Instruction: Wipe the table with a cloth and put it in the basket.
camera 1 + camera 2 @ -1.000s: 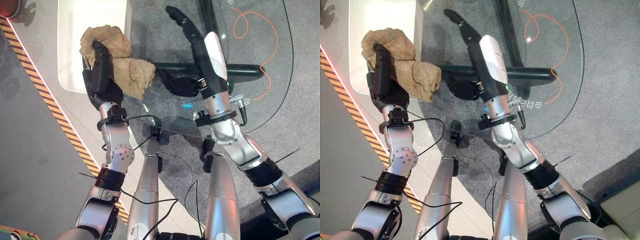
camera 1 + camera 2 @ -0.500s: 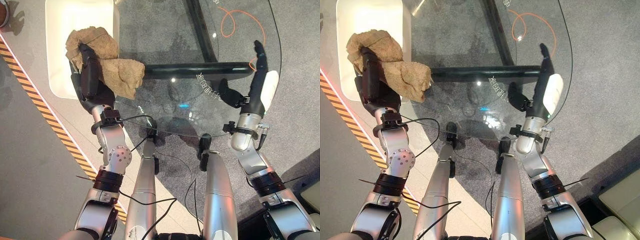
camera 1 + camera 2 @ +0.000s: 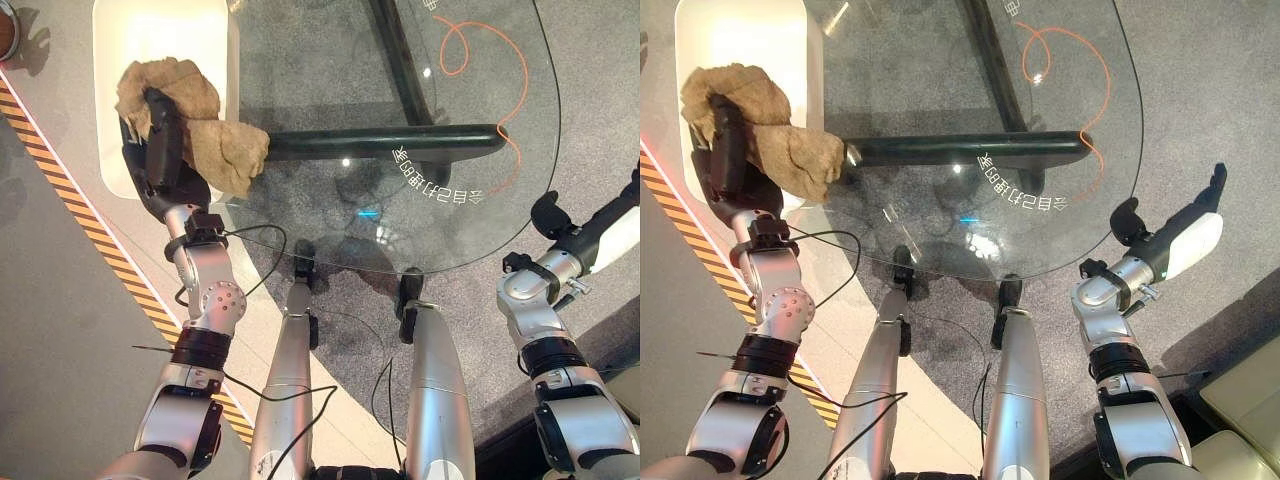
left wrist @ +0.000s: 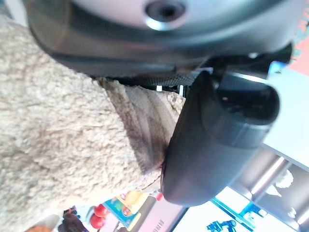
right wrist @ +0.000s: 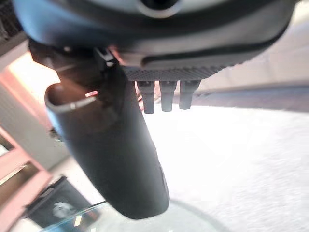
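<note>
Tan terry cloth (image 3: 205, 135) clenched in the left hand (image 3: 160, 160), above the white oblong basket's (image 3: 215, 30) near rim, ready to drop.
The right hand (image 3: 1175, 235), fingers straight, hangs off the round glass table's (image 3: 480, 120) right edge, out of the way.

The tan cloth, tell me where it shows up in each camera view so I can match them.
Left eye view: the tan cloth is upper left, gripped by the left robot hand over the white basket.
Right eye view: upper left as well.
Left wrist view: it fills the side beside the thumb.
Right wrist view: no cloth here.
Shared landmark: the white basket under the cloth.
</note>
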Available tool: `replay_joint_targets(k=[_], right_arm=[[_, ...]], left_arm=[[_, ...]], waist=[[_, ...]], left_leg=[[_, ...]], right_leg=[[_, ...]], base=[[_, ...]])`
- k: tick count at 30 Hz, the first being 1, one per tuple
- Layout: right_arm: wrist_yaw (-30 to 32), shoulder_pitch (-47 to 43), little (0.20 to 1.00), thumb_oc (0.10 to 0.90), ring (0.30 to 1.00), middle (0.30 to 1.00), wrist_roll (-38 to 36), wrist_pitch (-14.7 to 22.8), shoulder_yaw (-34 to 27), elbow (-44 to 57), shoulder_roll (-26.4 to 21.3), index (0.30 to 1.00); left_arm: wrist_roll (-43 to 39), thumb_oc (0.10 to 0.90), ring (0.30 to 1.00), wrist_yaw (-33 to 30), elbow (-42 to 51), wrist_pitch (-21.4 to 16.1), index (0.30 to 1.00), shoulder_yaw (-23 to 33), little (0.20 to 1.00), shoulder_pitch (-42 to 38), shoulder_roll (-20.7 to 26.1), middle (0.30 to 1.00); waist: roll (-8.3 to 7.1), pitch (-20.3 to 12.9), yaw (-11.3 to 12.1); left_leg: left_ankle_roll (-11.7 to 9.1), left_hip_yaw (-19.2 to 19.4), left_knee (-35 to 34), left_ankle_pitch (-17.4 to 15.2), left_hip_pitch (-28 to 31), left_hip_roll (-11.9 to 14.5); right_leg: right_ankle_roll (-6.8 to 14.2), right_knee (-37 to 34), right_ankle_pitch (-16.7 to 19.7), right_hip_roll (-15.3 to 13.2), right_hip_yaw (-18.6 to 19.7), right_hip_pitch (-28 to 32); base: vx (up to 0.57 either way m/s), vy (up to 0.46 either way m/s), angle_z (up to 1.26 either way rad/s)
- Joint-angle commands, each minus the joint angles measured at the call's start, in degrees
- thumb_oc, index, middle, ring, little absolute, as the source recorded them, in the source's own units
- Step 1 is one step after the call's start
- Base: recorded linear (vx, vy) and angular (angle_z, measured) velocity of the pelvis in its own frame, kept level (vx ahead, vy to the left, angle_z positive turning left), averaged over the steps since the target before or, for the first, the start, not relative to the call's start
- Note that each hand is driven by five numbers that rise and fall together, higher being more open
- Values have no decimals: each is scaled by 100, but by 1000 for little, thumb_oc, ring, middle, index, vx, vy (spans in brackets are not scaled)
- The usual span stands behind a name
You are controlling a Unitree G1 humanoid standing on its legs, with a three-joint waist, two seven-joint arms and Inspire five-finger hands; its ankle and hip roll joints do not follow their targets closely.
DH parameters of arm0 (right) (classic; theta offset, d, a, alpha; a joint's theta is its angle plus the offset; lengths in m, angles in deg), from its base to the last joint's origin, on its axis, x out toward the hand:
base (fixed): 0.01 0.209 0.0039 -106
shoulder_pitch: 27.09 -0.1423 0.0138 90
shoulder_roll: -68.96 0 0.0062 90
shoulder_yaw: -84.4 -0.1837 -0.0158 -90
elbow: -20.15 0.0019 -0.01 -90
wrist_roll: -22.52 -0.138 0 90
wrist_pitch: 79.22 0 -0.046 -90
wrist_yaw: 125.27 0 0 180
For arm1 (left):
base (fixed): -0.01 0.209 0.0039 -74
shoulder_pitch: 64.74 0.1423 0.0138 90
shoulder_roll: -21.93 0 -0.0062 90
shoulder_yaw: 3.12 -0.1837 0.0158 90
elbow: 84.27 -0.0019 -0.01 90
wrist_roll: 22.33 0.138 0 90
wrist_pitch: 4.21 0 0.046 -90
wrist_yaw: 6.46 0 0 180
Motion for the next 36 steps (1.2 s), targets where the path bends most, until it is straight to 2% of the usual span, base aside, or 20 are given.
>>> replay_joint_targets(k=[1,3,4,5,6,9,11,12,18,20,25,31,36], right_arm=[[386,-282,900,800,900,900,-574,431,-75,-257,-408,900],[303,-289,900,800,900,900,-672,457,-95,-489,-402,900],[99,-299,900,800,900,900,-802,626,-143,-1065,-399,900],[62,-324,900,800,900,900,-814,657,-149,-1168,-403,900],[-159,-367,900,800,900,900,-896,708,-163,-1680,-453,900],[-597,-409,900,800,900,900,-1048,438,-78,-2361,-500,900],[-703,-411,900,800,900,900,-1029,321,-28,-2498,-483,900],[-839,-372,900,800,900,900,-902,145,71,-2596,-476,900],[-1138,-229,900,800,900,900,-807,-117,356,-2687,-382,900],[-1286,-212,900,800,900,900,-759,-235,429,-2760,-346,900],[-1532,-102,900,800,900,900,-813,-333,547,-2815,-294,900],[-1747,-23,900,800,900,900,-746,-421,677,-2804,-232,900],[-1832,-17,900,800,900,900,-747,-405,779,-2824,-238,900]], left_arm=[[739,100,300,-213,113,-686,300,400,200,-1021,581,300],[804,100,300,-344,33,-680,300,382,200,-1117,648,300],[905,100,300,-542,-151,-666,300,338,200,-1298,789,300],[927,100,300,-574,-187,-663,300,324,200,-1340,813,300],[962,100,300,-726,-353,-630,300,299,200,-1516,975,300],[1104,100,300,-1107,-658,-637,300,232,200,-1796,1242,300],[1294,100,300,-1310,-762,-639,300,201,200,-1881,1306,300],[1466,100,300,-1569,-878,-623,300,146,200,-1938,1381,300],[1822,100,300,-2156,-1465,-638,300,60,200,-2066,1696,300],[2071,100,300,-2543,-1892,-641,300,-17,200,-2179,1834,300],[2207,100,300,-2999,-2563,-565,300,-144,200,-2329,2070,300],[2701,100,300,-3494,-3314,-146,300,-316,200,-2478,2281,300],[2979,100,300,-3643,-3835,230,300,-453,200,-2655,2454,300]], waist=[[-164,-138,-19],[-151,-138,-24],[-124,-138,-24],[-122,-138,-18],[-100,-138,-6],[-88,-138,5],[-81,-138,7],[-75,-138,6],[-69,-138,-42],[-48,-138,-81],[-58,-138,-163],[-102,-138,-254],[-154,-138,-311]], left_leg=[[547,720,690,-1158,283,-419],[546,727,683,-1160,297,-415],[552,734,686,-1167,313,-406],[553,734,686,-1168,311,-404],[560,748,683,-1169,321,-393],[563,761,694,-1176,316,-367],[570,760,682,-1124,279,-366],[569,755,708,-1179,311,-364],[560,782,726,-1173,268,-343],[557,794,714,-1164,266,-342],[546,821,743,-1164,225,-321],[533,847,758,-1159,209,-295],[522,858,790,-1160,168,-269]], right_leg=[[8,-1583,907,449,-77,398],[2,-1589,900,450,-70,412],[-6,-1590,886,445,-66,432],[-5,-1591,883,445,-67,431],[-10,-1599,878,435,-81,445],[-32,-1600,859,428,-98,453],[-50,-1611,900,428,-106,419],[-52,-1569,842,431,-106,439],[-99,-1535,804,429,-97,377],[-116,-1513,777,444,-78,348],[-148,-1451,735,470,-36,274],[-175,-1413,714,519,6,232],[-184,-1398,713,547,30,190]], base=[[-14,10,-5],[-1,12,-6],[7,7,-5],[0,0,0],[0,0,0],[0,0,0],[0,0,0],[0,0,0],[3,20,-1],[5,54,-7],[8,54,-8],[8,40,0],[3,13,-1]])
